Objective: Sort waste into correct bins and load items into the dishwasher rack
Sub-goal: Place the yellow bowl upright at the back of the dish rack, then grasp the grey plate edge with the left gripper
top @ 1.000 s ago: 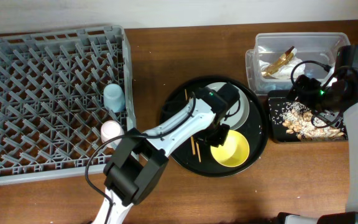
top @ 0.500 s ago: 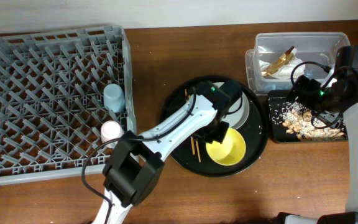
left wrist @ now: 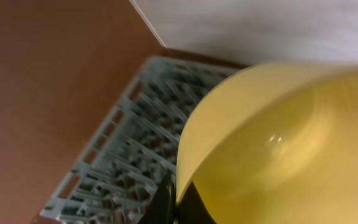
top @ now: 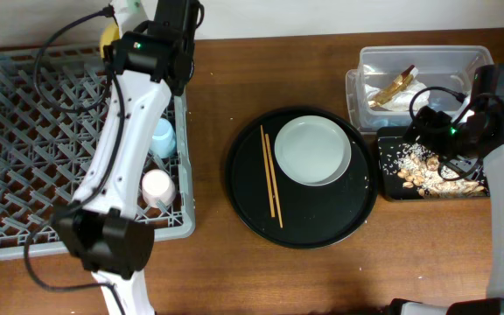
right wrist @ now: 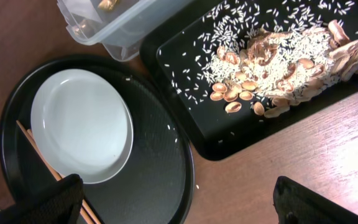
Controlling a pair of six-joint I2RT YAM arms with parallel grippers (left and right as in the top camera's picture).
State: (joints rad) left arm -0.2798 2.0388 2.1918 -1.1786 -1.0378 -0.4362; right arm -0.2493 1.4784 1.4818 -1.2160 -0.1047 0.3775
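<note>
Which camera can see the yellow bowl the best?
The left wrist camera: the yellow bowl fills the lower right of its picture. Overhead shows only a small yellow sliver at the top left. The right wrist camera misses it.

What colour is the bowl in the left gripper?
Yellow: the smooth round bowl shows best in the left wrist view.

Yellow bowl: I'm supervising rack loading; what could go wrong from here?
The left pincer grips the yellow bowl only by its rim, so it could slip. It hangs near the far edge of the dishwasher rack, so a release might land on its wall instead of settling among pegs. The arm lies close to the light-blue cup and might knock it.
</note>
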